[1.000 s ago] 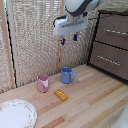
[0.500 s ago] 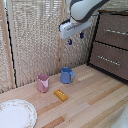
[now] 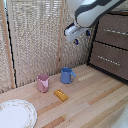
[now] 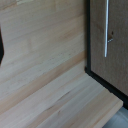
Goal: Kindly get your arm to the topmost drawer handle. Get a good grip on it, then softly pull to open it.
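Exterior view: topmost drawer handle (image 3: 116, 31) lies right of claw (image 3: 82, 37), apart.

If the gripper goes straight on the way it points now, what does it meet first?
Probably the wooden table. The gripper points downward, apart from the drawer handle on the exterior view's right. The blue mug stands below, but depth is unclear.

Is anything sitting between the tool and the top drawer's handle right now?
Nothing visible. The tool on the glossy white robot arm hangs in open air on the exterior view's left of the dark brown drawers, and the gap to the slim silver-grey bar handle of the top drawer is open. The blue mug sits well below.
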